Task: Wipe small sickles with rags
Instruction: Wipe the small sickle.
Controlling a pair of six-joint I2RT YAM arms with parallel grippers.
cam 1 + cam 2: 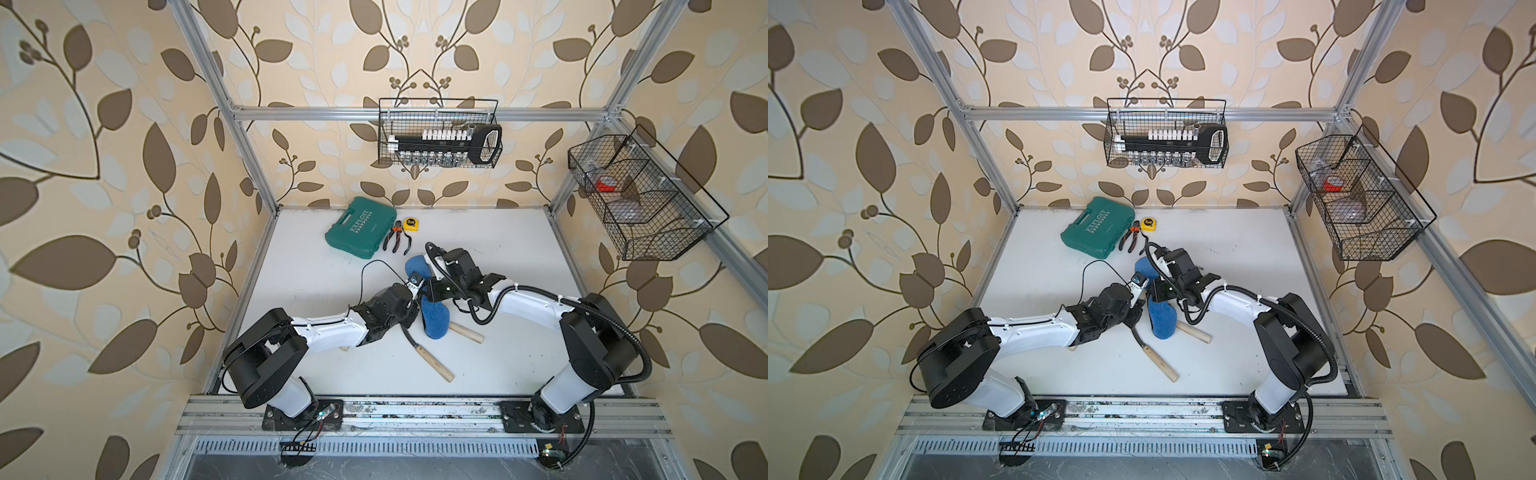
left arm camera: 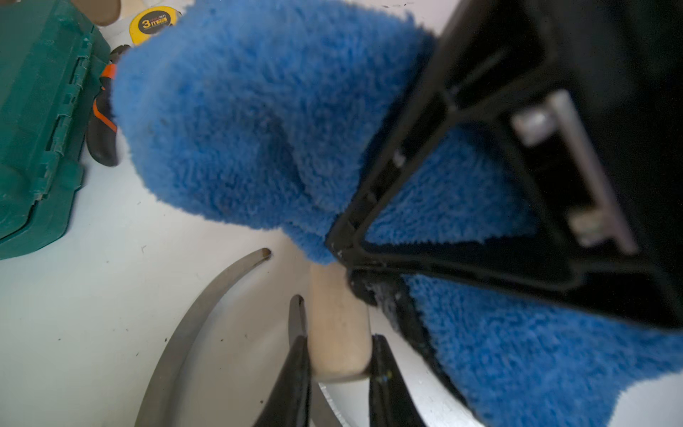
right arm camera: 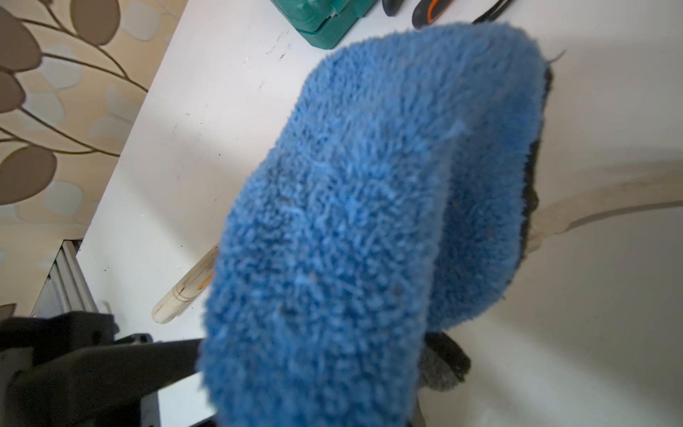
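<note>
The teal tool case (image 1: 360,227) and orange-handled pliers (image 1: 397,241) lie at the left, well clear of the work. The left gripper (image 2: 338,342) is clamped on the pale wooden handle of a small sickle (image 2: 340,321). A loose sickle (image 1: 432,361) rests on the table (image 1: 519,270) nearby. The blue microfibre rag (image 2: 258,122) drapes over what is probably the held blade, which is hidden. The right gripper (image 2: 349,268) pinches the rag tight. A good wipe needs the handle held steady, the rag folded around both faces of the blade, and a firm draw along the curve toward the tip.
</note>
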